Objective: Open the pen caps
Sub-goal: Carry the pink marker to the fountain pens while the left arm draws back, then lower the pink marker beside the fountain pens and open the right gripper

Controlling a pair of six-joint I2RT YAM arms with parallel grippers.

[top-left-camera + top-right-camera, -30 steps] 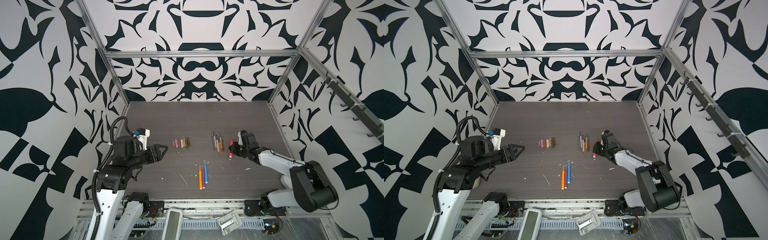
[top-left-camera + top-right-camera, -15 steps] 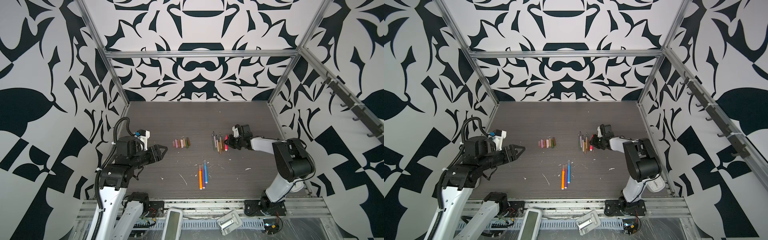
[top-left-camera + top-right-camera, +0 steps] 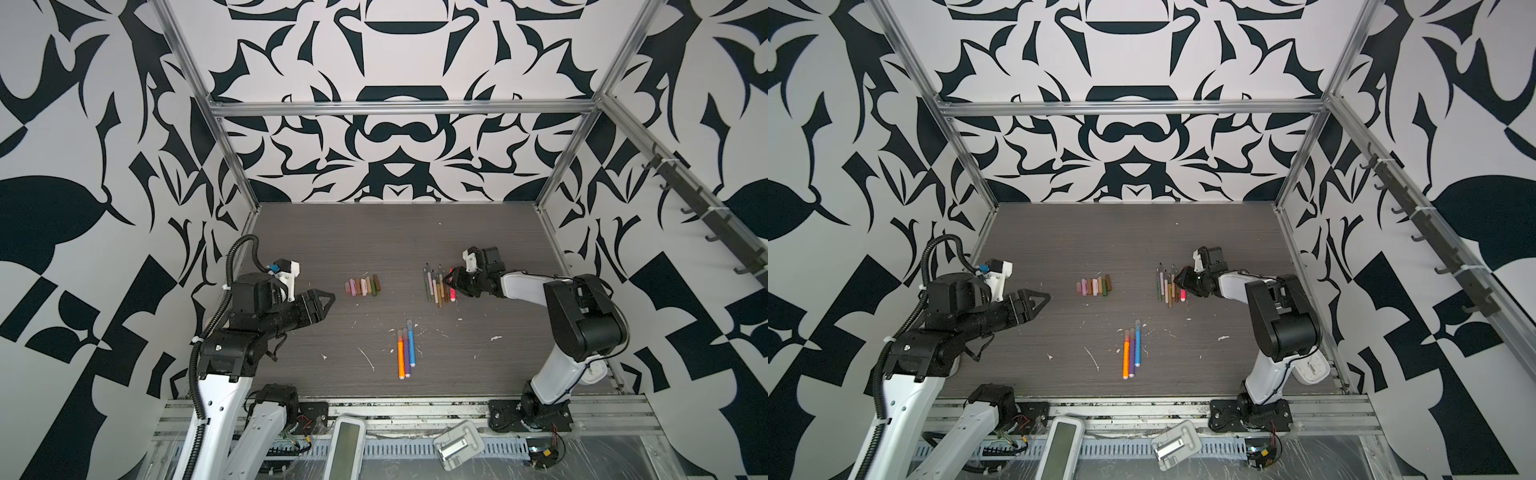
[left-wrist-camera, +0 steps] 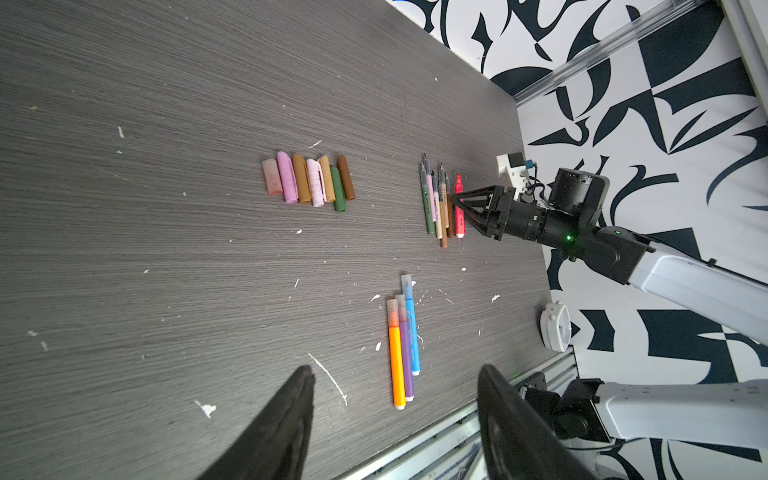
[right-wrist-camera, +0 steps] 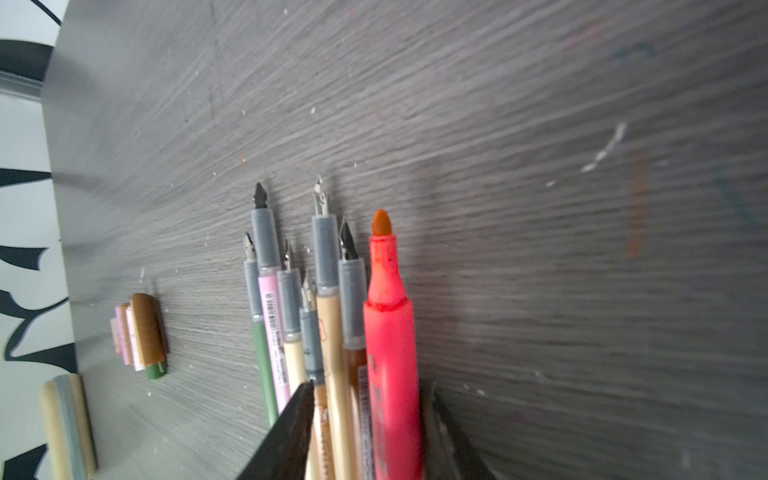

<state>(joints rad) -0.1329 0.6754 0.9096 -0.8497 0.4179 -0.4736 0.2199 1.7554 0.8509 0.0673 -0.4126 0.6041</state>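
The right gripper, jaws parted, straddles the uncapped red marker, rightmost in the row of uncapped pens. The loose pen caps lie in a row to the left. Beyond them the left gripper hovers open and empty. Bare table stretches to the far edge.

A dark grey wood-grain table is sitting in front of me, with white flecks and scuffs showing mostly on its near half. Black-and-white patterned walls are closing it in on three sides, and an aluminium frame is running along their edges. A rail of dark hooks is hanging on the right wall. A small round white device is sitting at the table's right edge, and a flat grey-screened unit is lying on the front rail.
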